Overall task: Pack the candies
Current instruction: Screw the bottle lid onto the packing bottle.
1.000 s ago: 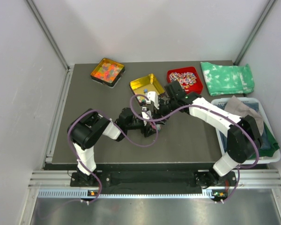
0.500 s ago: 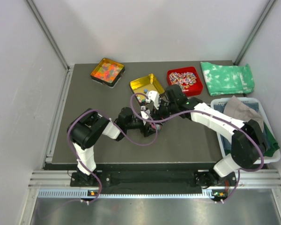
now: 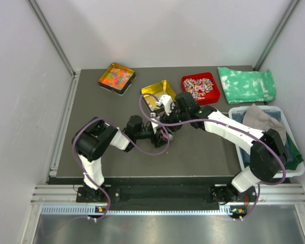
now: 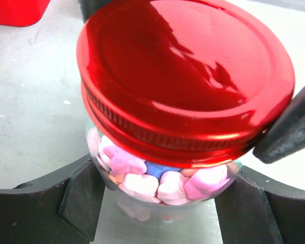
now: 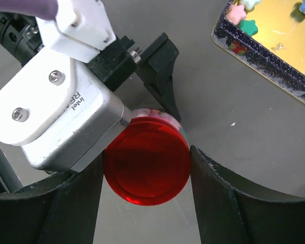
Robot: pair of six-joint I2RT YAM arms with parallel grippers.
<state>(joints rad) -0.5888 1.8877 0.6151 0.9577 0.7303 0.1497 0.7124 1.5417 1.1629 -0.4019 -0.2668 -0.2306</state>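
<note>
A small glass jar with a shiny red lid [image 4: 185, 76] stands on the dark table, filled with pink, white and blue candies [image 4: 142, 178]. My left gripper [image 4: 162, 201] is shut on the jar's glass body, one black finger on each side. From above, my right gripper [image 5: 146, 173] is shut on the red lid [image 5: 146, 168], both fingers touching its rim. In the top view both grippers meet at the table's middle, the left gripper [image 3: 160, 133] under the right gripper [image 3: 172, 119], and the jar is hidden there.
A yellow tray [image 3: 160, 90] with a few loose star-shaped candies [image 5: 246, 24] lies just behind the jar. A red tray [image 3: 200, 87] of striped wrapped sweets, an orange tray [image 3: 116, 77], a green cloth [image 3: 246, 85] and a white basket [image 3: 267, 137] stand around.
The right arm has turned its gripper over the jar, and its jaws have narrowed onto the red lid. The left gripper has kept its hold and place.
</note>
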